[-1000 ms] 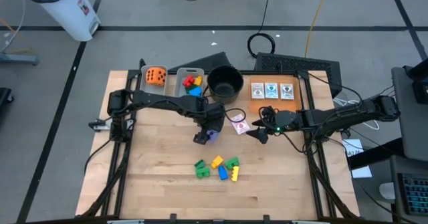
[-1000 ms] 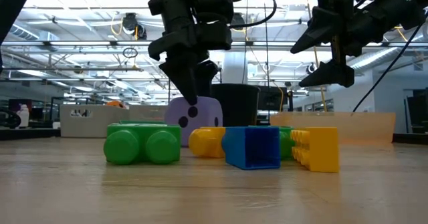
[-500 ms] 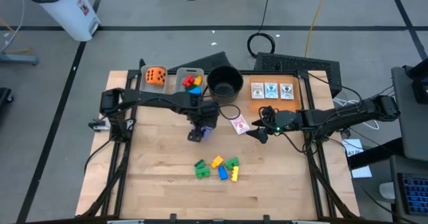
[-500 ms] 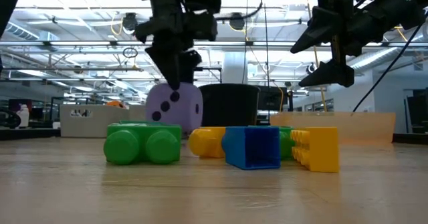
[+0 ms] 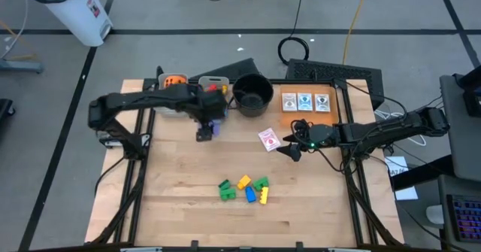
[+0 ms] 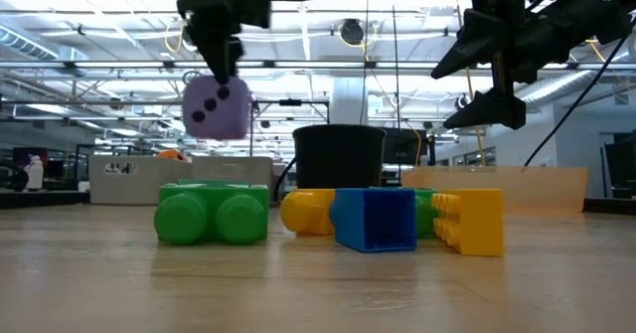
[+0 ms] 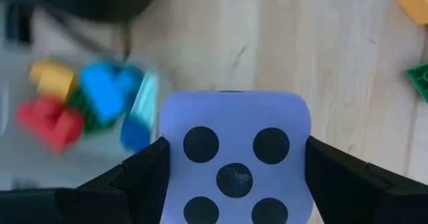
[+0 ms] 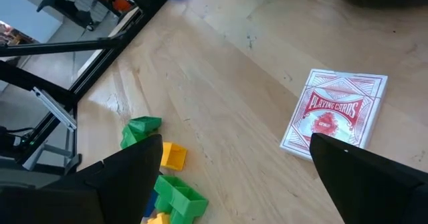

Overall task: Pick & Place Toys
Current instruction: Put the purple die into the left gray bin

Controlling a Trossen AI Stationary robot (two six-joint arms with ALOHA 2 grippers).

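Note:
My left gripper (image 5: 206,128) is shut on a purple die (image 6: 217,106) with black dots, held in the air near the grey bin (image 5: 213,83) of red, blue and yellow blocks (image 7: 80,107). An orange die (image 5: 174,80) sits at the far left. A cluster of green, yellow and blue blocks (image 5: 245,189) rests on the table near the front. A red playing-card pack (image 5: 268,139) lies flat on the wood, also in the right wrist view (image 8: 334,116). My right gripper (image 5: 289,150) is open and empty beside the pack. My left gripper pinches the purple die by two opposite sides (image 7: 168,164) between its two fingers, coming from above with the fingers pointing down. The die is lifted clear of the table, its dotted face (image 7: 234,174) toward the wrist camera.
A round black pot (image 5: 252,94) stands at the far middle. Three card packs (image 5: 304,101) lie in an orange tray at the far right. Bare wood lies between the block cluster and the bins.
My left gripper has risen and gone toward the table's far left edge with the purple die, which has been lifted clear of the table and now hangs near the grey bin. My right gripper has kept still.

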